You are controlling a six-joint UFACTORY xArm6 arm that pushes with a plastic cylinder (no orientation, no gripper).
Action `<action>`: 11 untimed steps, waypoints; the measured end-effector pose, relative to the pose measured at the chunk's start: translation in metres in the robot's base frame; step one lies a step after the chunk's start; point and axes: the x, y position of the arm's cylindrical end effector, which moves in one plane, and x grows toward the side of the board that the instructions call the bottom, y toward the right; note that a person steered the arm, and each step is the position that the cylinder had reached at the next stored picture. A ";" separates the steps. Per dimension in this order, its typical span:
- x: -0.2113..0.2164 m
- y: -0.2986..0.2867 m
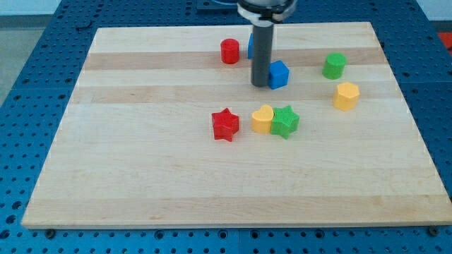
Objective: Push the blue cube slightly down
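Camera view: my tip point(260, 85) sits just left of the blue cube point(279, 74), apparently touching.
Hold: bare rod, grips nothing.

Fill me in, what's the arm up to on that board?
It is nudging blocks with a rod. My tip sits just at the view's left of the blue cube, about touching it. The job is to push that cube slightly down; from the side it isn't lined up for that yet. Another blue block peeks out behind the rod.
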 end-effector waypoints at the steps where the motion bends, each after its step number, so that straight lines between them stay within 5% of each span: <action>1: -0.016 0.008; 3: -0.075 0.005; 7: -0.060 0.015; 11: 0.006 0.031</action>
